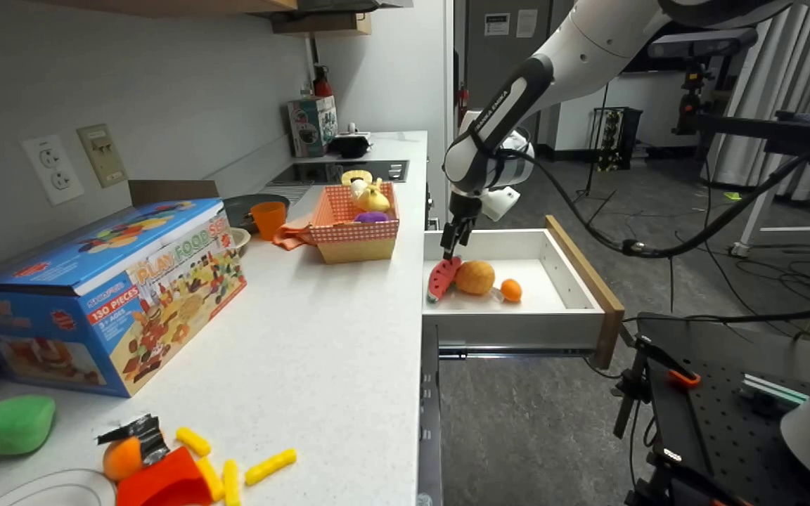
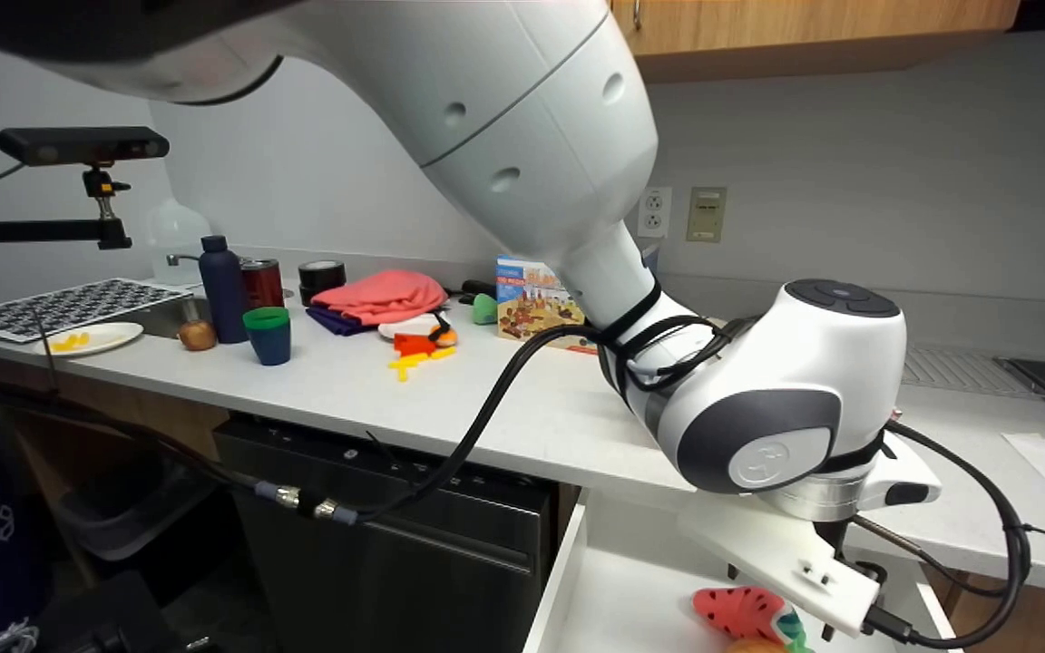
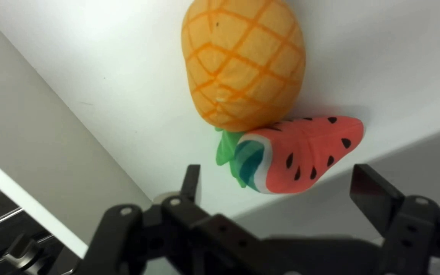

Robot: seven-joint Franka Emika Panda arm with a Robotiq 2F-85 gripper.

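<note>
My gripper (image 3: 278, 177) is open and empty in the wrist view. A soft red watermelon slice (image 3: 308, 156) with a green rind lies just ahead of and between the fingertips. An orange-yellow plush pineapple (image 3: 243, 65) touches the slice, and its green leaves are partly hidden under it. In an exterior view the gripper (image 1: 453, 242) points down over the white drawer (image 1: 563, 270), close to the watermelon slice (image 1: 441, 280). The pineapple (image 1: 475, 277) and a small orange (image 1: 510, 290) lie beside it. The slice also shows in an exterior view (image 2: 740, 610), below the fingers (image 2: 780, 602).
The open drawer has a wooden front (image 1: 588, 295) and side walls around the gripper. The white counter (image 1: 320, 351) edges the drawer. On it stand a checked basket (image 1: 356, 242), a play food box (image 1: 110, 295), an orange cup (image 1: 268, 218) and yellow sticks (image 1: 270, 466).
</note>
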